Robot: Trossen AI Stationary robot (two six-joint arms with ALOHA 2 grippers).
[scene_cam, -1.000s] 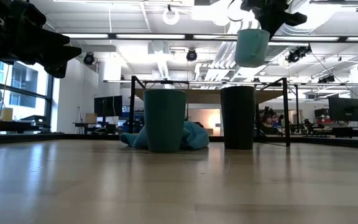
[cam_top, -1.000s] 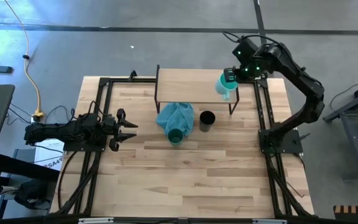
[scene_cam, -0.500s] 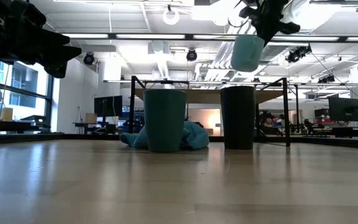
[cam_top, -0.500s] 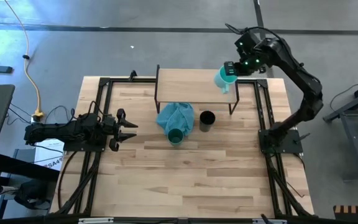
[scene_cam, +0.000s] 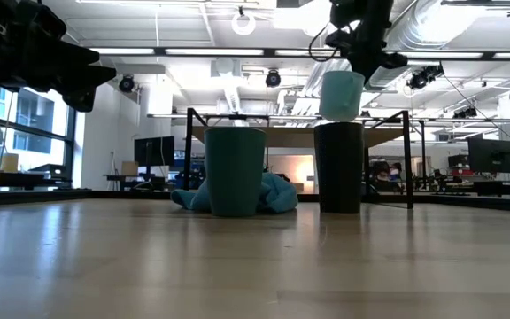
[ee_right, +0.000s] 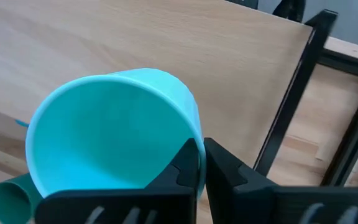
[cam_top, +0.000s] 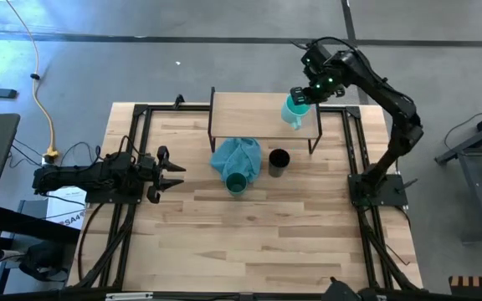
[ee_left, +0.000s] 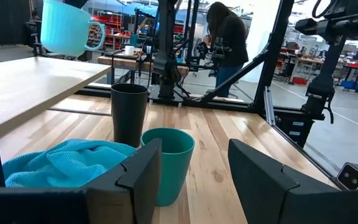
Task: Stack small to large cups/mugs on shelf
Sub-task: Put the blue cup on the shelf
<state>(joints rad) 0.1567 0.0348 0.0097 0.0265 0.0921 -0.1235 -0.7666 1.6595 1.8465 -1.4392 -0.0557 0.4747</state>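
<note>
My right gripper (cam_top: pixel 303 94) is shut on a light turquoise mug (cam_top: pixel 294 111) and holds it in the air over the right end of the shelf (cam_top: pixel 253 115), a low board on thin dark legs. In front of the shelf a black cup (cam_top: pixel 279 160) and a dark teal cup (cam_top: pixel 236 183) stand upright on the table. A blue-teal cloth (cam_top: pixel 234 155) lies bunched behind the teal cup. My left gripper (cam_top: pixel 171 170) waits open at the table's left side, pointing level toward the cups. My right gripper pinches the mug's wall at the rim (ee_right: pixel 192 134), one finger (ee_right: pixel 185 163) on the inner side and the other outside. The fingers come from above, slanting down. The mug (scene_cam: pixel 341 96) hangs below them, mouth up and slightly tilted, clear of the shelf.
Dark metal frame rails (cam_top: pixel 354 150) run along the table's left and right sides. The near half of the wooden tabletop (cam_top: pixel 249 242) carries nothing. A person (ee_left: pixel 229 37) stands in the room beyond the table.
My right gripper has carried the mug down and toward the table's left, from just inside the shelf's right edge to farther in over its right end. The mug has swung nearer to upright and stays clear of the shelf. The gripper has stayed shut.
</note>
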